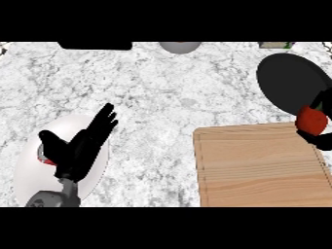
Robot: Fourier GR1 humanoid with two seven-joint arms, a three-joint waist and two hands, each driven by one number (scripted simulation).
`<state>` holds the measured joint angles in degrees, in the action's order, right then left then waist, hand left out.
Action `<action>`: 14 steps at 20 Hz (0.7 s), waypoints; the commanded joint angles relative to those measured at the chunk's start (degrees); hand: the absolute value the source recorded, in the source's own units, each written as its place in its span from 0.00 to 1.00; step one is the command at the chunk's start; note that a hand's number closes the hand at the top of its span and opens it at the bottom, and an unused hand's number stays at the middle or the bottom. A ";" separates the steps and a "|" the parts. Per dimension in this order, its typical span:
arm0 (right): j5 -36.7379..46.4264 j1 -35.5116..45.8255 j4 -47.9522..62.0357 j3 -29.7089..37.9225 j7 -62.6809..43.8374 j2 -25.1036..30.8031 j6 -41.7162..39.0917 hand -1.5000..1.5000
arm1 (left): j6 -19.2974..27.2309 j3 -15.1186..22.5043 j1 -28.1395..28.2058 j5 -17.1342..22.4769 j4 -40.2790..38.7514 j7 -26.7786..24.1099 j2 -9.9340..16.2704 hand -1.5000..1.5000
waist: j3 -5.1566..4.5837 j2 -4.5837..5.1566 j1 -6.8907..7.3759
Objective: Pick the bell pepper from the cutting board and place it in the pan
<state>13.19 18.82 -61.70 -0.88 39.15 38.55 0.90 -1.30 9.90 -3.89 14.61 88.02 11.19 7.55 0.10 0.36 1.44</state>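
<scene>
White oval plate [32, 168] on speckled marble counter [175, 92]; left hand [79, 146] over it, fingers straight, holding nothing. Ridged wooden cutting board [265, 168]. Right hand [331, 114] curled around glossy red bell pepper [311, 120], between board corner and round black pan [292, 80].

Single head view, looking steeply down at counter [197, 87].

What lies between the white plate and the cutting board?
In the head view, only bare marble counter lies between the white plate and the cutting board.
</scene>
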 commanded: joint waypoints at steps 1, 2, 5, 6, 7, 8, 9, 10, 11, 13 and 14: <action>4.07 7.69 11.77 1.09 2.28 -6.38 8.69 1.00 | -0.82 -2.01 -2.27 1.46 1.06 2.43 1.24 0.50 | 0.01 0.13 0.47; 3.33 9.49 15.33 2.91 3.80 -5.71 8.28 1.00 | -0.38 -1.72 -3.34 0.04 -1.25 1.45 0.72 0.50 | 0.00 0.13 0.07; 3.88 18.33 24.91 5.10 2.81 -7.49 11.68 1.00 | 0.50 -0.41 -2.59 0.60 2.17 3.51 -0.60 0.50 | 0.07 0.45 1.61; 2.14 17.80 28.82 7.36 7.67 -7.27 11.58 1.00 | -0.79 -1.11 -2.24 0.52 -0.66 0.93 -0.22 0.50 | 0.08 0.62 1.31; 2.25 21.06 30.60 7.68 5.13 -8.24 12.66 1.00 | -0.12 -0.46 -2.83 0.60 2.26 3.69 -0.05 0.50 | 0.16 0.83 2.52; 2.33 22.38 34.50 8.52 9.03 -6.58 11.25 1.00 | -0.50 0.12 -2.29 -1.17 -1.06 0.74 -0.41 0.50 | 0.10 0.79 1.69; 3.01 22.98 36.77 8.66 11.14 -7.08 12.85 1.00 | 1.08 0.89 -3.64 -0.80 1.90 4.26 -1.44 0.50 | 0.15 0.81 1.94; 2.05 23.31 38.58 9.87 11.94 -5.77 11.61 1.00 | 1.04 0.75 -3.74 -0.74 2.66 4.33 -1.20 0.50 | 0.23 1.10 2.62; 2.92 26.30 40.16 9.61 9.50 -5.74 12.22 1.00 | -0.58 1.02 -2.01 -0.58 0.15 0.78 -1.70 0.50 | 0.17 1.30 3.02; 3.50 26.91 42.73 9.80 12.43 -7.52 14.80 1.00 | 0.40 1.32 -4.22 -1.37 -1.22 1.03 -2.80 0.50 | 0.20 1.49 2.75; 4.03 30.01 43.72 9.49 10.01 -6.00 13.07 1.00 | -0.64 1.04 -3.78 -0.78 -1.12 1.06 -2.08 0.50 | 0.19 1.63 3.46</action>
<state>16.35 43.30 -24.11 7.77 48.78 32.11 13.40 -1.39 10.62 -7.12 14.00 88.47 13.34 6.16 0.28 1.55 4.11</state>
